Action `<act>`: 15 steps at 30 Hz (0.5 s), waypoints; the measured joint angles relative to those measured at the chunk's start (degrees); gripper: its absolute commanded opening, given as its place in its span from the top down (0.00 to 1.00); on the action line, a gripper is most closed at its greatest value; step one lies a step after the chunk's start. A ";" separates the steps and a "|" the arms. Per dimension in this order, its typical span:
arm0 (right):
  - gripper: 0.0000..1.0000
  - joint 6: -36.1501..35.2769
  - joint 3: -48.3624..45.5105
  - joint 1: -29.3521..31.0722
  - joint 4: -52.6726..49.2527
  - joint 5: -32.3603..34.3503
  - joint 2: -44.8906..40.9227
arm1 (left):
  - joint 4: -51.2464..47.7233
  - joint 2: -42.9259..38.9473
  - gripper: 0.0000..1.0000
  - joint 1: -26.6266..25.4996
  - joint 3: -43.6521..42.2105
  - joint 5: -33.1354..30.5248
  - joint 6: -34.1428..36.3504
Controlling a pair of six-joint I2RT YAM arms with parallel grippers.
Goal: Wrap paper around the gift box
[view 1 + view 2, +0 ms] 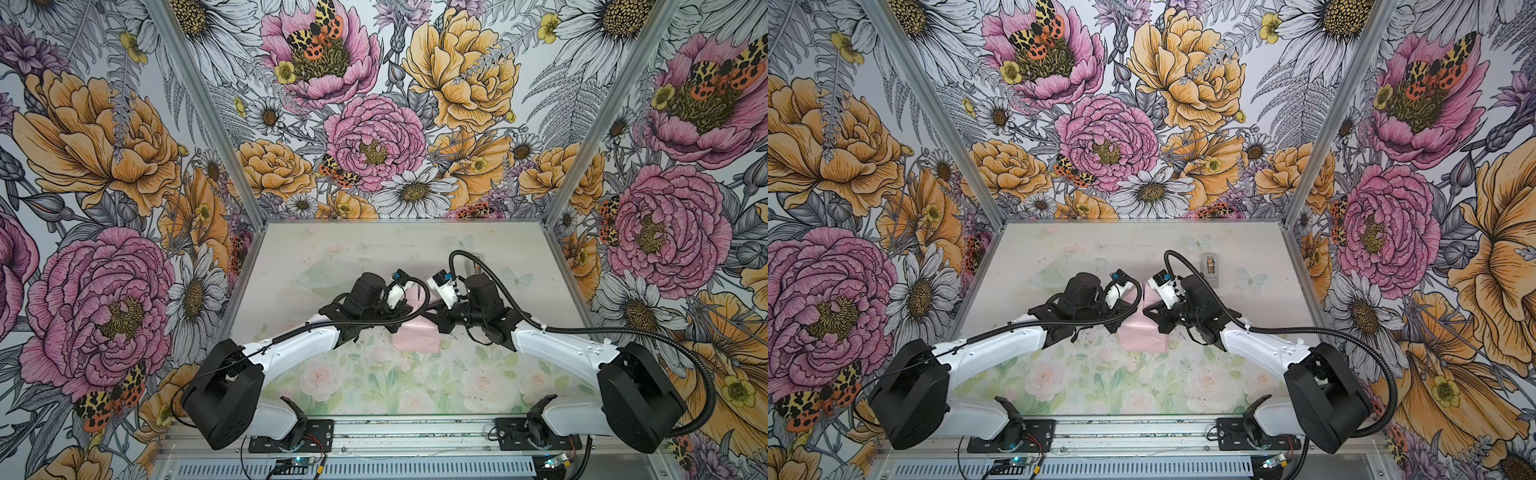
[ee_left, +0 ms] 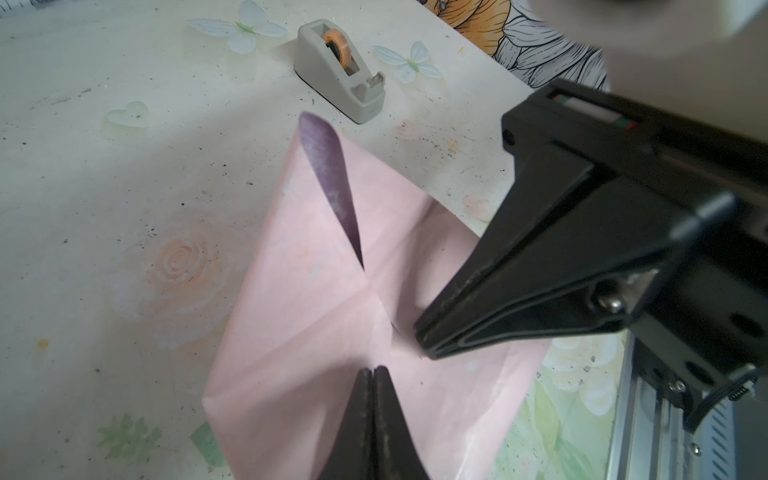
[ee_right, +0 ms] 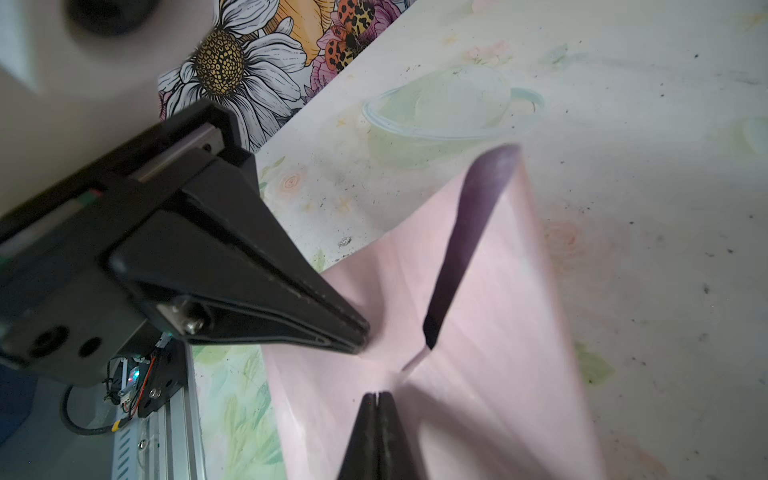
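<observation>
The paper [image 1: 413, 338] [image 1: 1142, 336] lies mid-table, folded with its pale pink face out. A narrow slit [image 2: 332, 183] [image 3: 469, 237] between two flaps shows the lilac-purple side. The gift box is hidden, presumably under the folds. My left gripper [image 2: 374, 369] [image 1: 401, 326] is shut, its tips resting on the pink paper [image 2: 291, 332] where the creases meet. My right gripper [image 3: 378, 395] [image 1: 428, 316] is shut too, tips down on the paper [image 3: 507, 353] a short way from the left one. Each wrist view shows the other gripper's shut tips: the right gripper [image 2: 424, 345] and the left gripper [image 3: 361, 336].
A small grey tape dispenser [image 2: 340, 70] [image 1: 1209, 268] with an orange-cored roll stands behind the paper towards the back right. The table [image 1: 374, 382] carries a faint floral print. Floral walls close in the left, back and right sides, and a metal rail [image 1: 386, 436] runs along the front.
</observation>
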 measured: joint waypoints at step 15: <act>1.00 0.72 0.68 0.11 3.43 -1.66 1.11 | 0.00 0.00 0.92 0.00 0.00 0.00 0.24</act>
